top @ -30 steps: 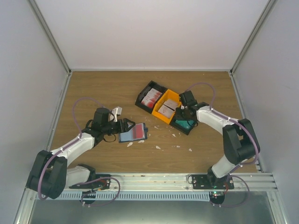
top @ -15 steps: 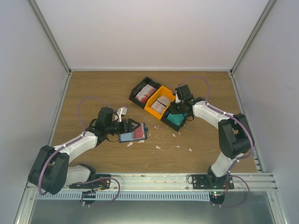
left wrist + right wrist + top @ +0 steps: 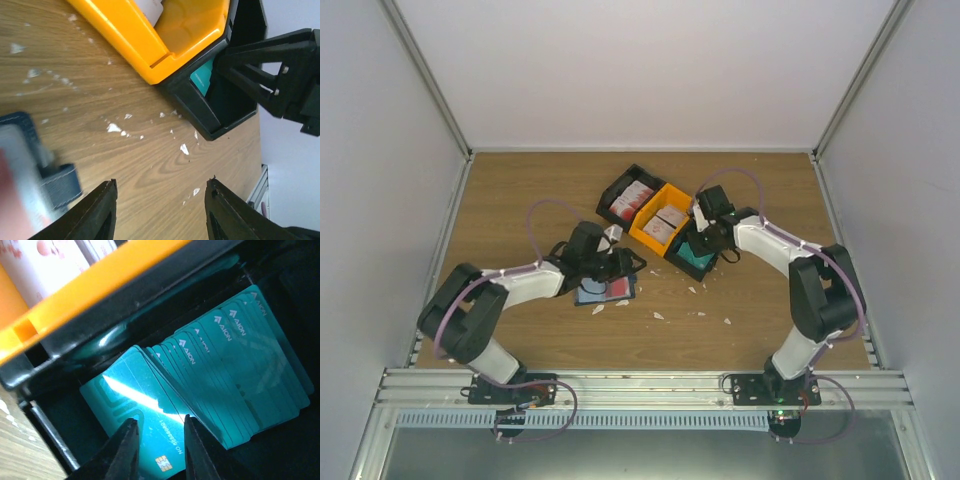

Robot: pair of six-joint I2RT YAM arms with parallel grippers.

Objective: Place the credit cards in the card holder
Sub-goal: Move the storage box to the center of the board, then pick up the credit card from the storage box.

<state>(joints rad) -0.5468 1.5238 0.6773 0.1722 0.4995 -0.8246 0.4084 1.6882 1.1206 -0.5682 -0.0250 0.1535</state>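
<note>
Here the left gripper (image 3: 162,182) hangs with jaws wide and empty over bare table (image 3: 150,150). The card holder (image 3: 590,293) lies open just at its 9 o'clock in the wrist view, with a red card (image 3: 617,287) on it. At the holder's 1 o'clock stand three trays. The far black tray (image 3: 610,207) holds red-and-white credit cards (image 3: 634,201), and the orange tray (image 3: 645,232) holds more. The right gripper (image 3: 160,420), jaws narrowly parted, hovers over fanned teal cards (image 3: 240,370) in the near black tray (image 3: 195,105).
</note>
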